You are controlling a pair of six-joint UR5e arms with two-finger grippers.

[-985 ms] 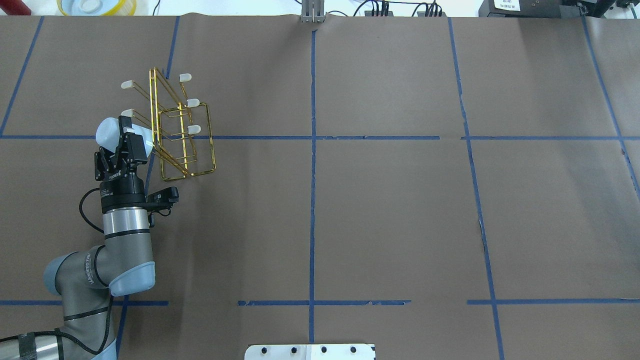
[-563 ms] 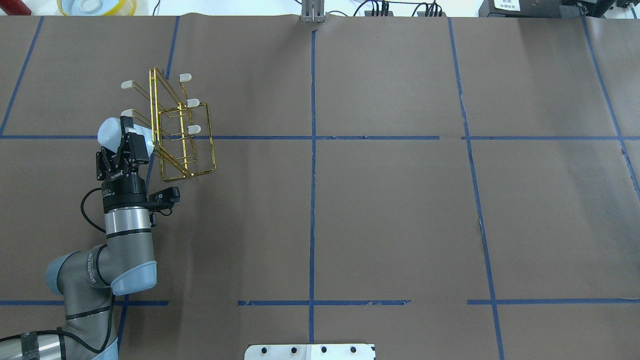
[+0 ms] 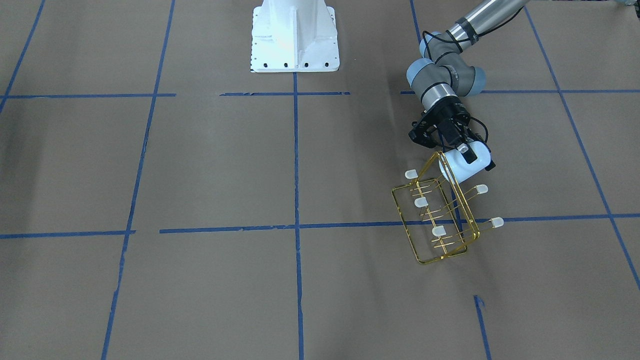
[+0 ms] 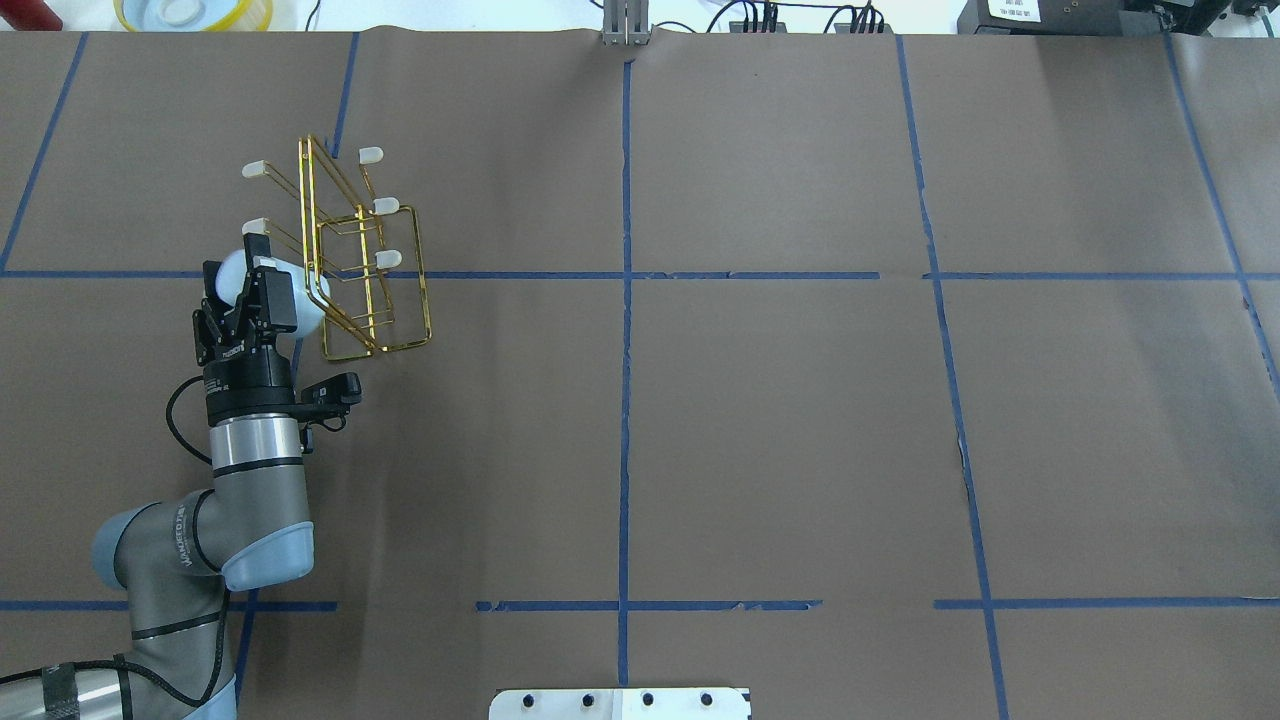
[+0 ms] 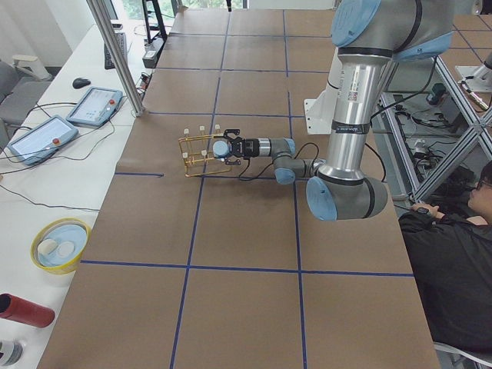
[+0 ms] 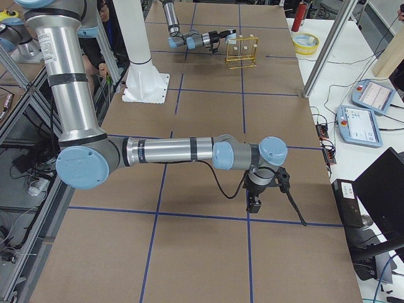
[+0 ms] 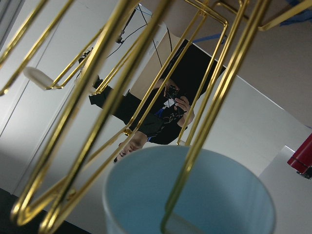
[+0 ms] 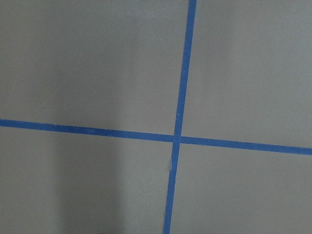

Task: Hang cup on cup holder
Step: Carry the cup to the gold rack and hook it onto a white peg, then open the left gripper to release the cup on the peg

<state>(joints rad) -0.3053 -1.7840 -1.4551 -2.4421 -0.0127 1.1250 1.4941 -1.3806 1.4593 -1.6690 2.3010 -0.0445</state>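
Observation:
The gold wire cup holder (image 4: 370,290) stands at the table's far left, its white-capped prongs pointing out to both sides. My left gripper (image 4: 255,285) is opening around the pale blue-white cup (image 4: 230,275), which is on its side against the holder's near-left end. In the front-facing view the cup (image 3: 465,165) has its mouth at the holder's frame (image 3: 440,230). In the left wrist view the cup's rim (image 7: 146,170) is low in the frame and gold wires (image 7: 209,122) cross in front of it. My right gripper (image 6: 255,202) shows only in the exterior right view, and it is open.
A yellow-rimmed bowl (image 4: 190,12) and a red cylinder (image 5: 23,310) sit beyond the table's far left edge. The white robot base (image 3: 295,35) is at the near middle. Blue tape lines (image 8: 180,97) cross the brown table cover.
The cup has moved to the right, toward the holder. The cup's mouth now meets the gold frame. The holder has not moved.

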